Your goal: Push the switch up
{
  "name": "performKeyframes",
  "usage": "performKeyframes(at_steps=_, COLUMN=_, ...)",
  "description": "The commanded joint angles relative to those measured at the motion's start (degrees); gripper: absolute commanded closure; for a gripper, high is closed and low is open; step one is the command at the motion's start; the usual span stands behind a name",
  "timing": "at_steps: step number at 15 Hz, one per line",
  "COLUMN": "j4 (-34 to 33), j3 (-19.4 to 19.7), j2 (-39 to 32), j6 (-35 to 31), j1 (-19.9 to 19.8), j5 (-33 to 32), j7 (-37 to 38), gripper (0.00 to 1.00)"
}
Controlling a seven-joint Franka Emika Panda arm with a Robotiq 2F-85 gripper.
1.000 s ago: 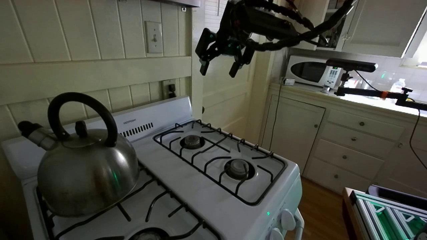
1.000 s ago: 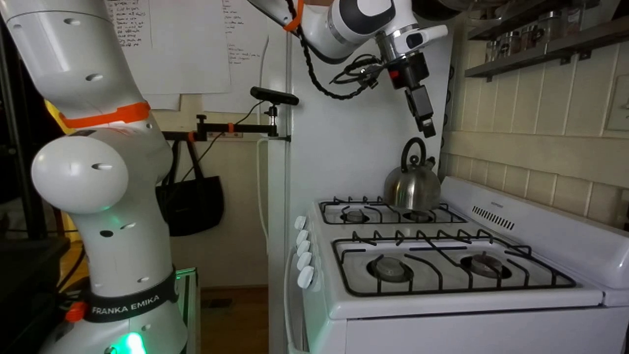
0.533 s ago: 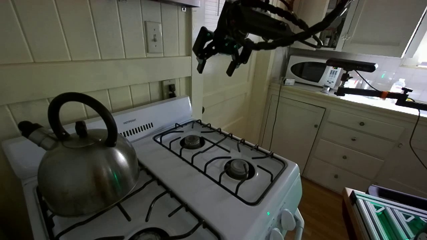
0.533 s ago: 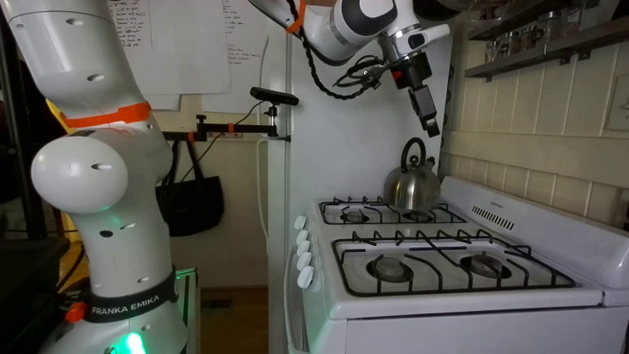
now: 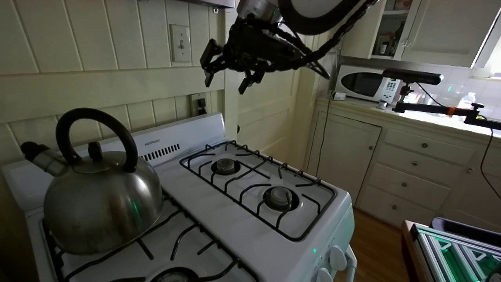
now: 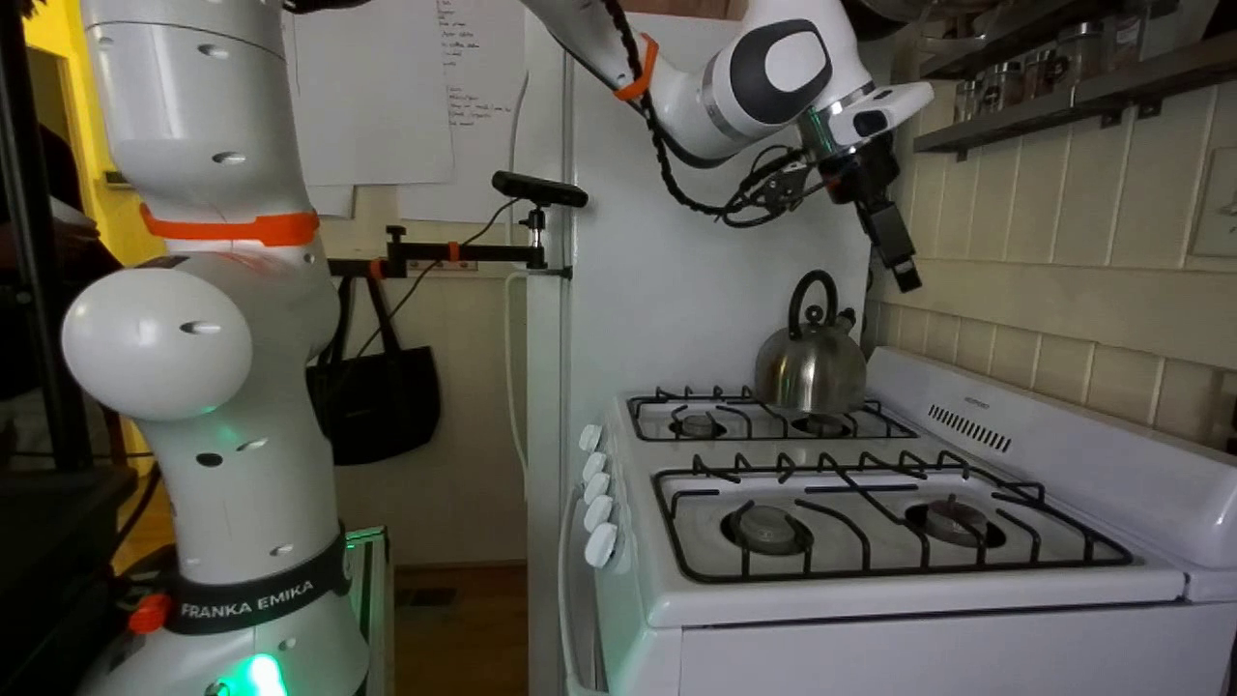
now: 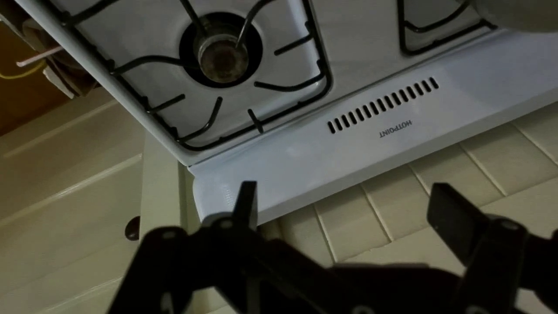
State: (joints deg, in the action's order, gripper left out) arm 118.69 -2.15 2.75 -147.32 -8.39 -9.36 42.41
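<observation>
The gripper (image 5: 226, 84) has swung in closer to the wall (image 5: 117, 90) than a moment ago, jaws spread wide; the switch (image 5: 181, 44) sits on that wall, above the back edge of the stove (image 5: 223, 227).

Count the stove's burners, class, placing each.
4, in an exterior view: near front burner, near back burner, far front burner, far back burner under the kettle, partly hidden.

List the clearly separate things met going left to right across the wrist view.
Dark brown round knob → round brownish metal burner cap → slanting row of black vent slots → rounded grey metal kettle, cut off at the top right corner.
</observation>
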Motion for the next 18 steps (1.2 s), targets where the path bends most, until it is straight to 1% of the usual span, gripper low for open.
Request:
performKeyframes(at_steps=1, j4=-6.49, j3=2.57, j2=-7.17, j6=-2.79, j1=1.33, j5=-0.19, j7=1.39, gripper=0.00)
performKeyframes(at_steps=9, j4=-19.19, j3=8.52, j2=-18.06, j6=-5.85, j1=3.48, j5=1.06, j7=0.60, gripper=0.00)
performKeyframes(at_steps=14, j4=-26.47, j3=10.23, j2=-23.34, j6=-6.74, j1=3.85, j5=4.08, j7=-0.79, gripper=0.00)
performKeyframes(at_steps=17, j4=-30.80, j3=10.51, j2=-26.39, j6=-5.75, j1=3.74, j5=6.38, j7=-1.89, gripper=0.00)
performKeyframes(at_steps=18, j4=-26.88, j3=11.22, j2=-23.22, j6=-5.64, j1=4.40, j5=5.60, j7=-1.81, gripper=0.00)
